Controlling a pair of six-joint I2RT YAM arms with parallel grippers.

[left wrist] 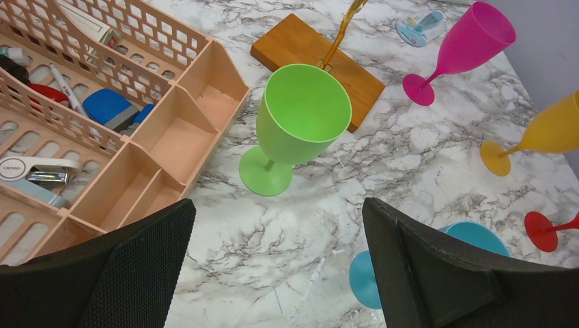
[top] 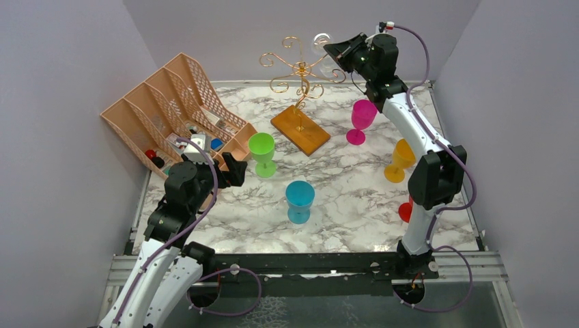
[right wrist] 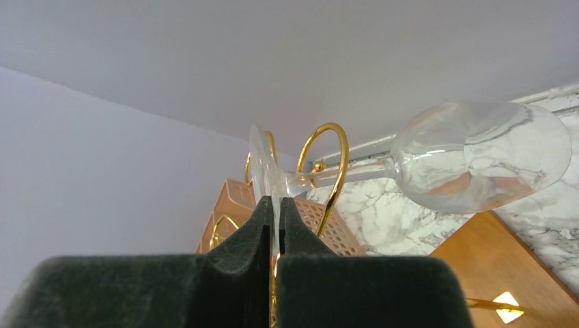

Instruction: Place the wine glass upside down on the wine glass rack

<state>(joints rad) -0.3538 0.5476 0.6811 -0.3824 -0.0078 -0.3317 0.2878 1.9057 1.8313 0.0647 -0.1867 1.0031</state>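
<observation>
- The right gripper (right wrist: 274,203) is reaching high at the 12 o'clock end of the marble table (top: 355,205), its claw clenched on the flat foot of the clear wine glass (right wrist: 478,160).
- The wine glass is lying roughly on its side in the right wrist view, with the stem running from the pinched foot towards 3 o'clock and the bowl out at that end.
- The glass is hanging in the air at the top of the wine glass rack (top: 298,68). Its stem is crossing a gold scroll, though I cannot tell whether it is threading through the curl or passing just beside it.
- The rack's wooden base is sitting on the marble directly below, towards 6 o'clock from the scrolls.
- The left gripper (left wrist: 276,205) is hovering well above the 8 o'clock side of the table with its claw released, the fingers spread wide and nothing between them.
- A green goblet (left wrist: 300,116) is standing upright at 2 o'clock from that claw, near the base's corner.
- A peach mesh organiser (top: 171,102) is lying at 9 o'clock of the base.
- A pink goblet (top: 362,116) is standing at 3 o'clock of the base, an orange goblet (top: 401,158) at 4 o'clock and a blue goblet (top: 299,198) at 6 o'clock.
</observation>
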